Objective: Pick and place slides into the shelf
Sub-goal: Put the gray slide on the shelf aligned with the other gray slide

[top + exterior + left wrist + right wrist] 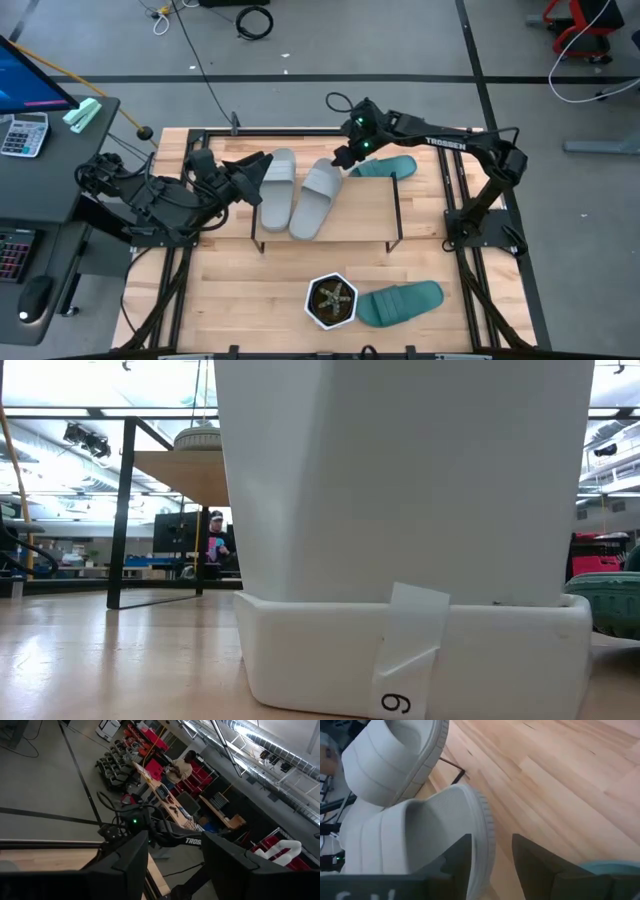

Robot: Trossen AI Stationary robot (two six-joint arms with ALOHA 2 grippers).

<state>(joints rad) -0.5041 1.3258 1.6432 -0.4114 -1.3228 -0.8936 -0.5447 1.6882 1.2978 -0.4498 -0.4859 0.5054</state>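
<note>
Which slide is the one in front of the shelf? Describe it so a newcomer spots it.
Start at the shelf in the middle of the table, then go to the table's near edge. There a teal slide lies flat beside the hexagonal potted plant, alone on bare tabletop; the other teal slide rests behind the shelf.

Low view is mostly blocked by the white pot (pixel 400 510); shelf (pixel 185 470) seen only in part, teal slide (pixel 610 600) cut at the edge. Grey slide (pixel 415 845) cropped in right wrist view, its edge covered by the right hand (pixel 492 865). Person (pixel 215 540) behind is too small to make out.
</note>
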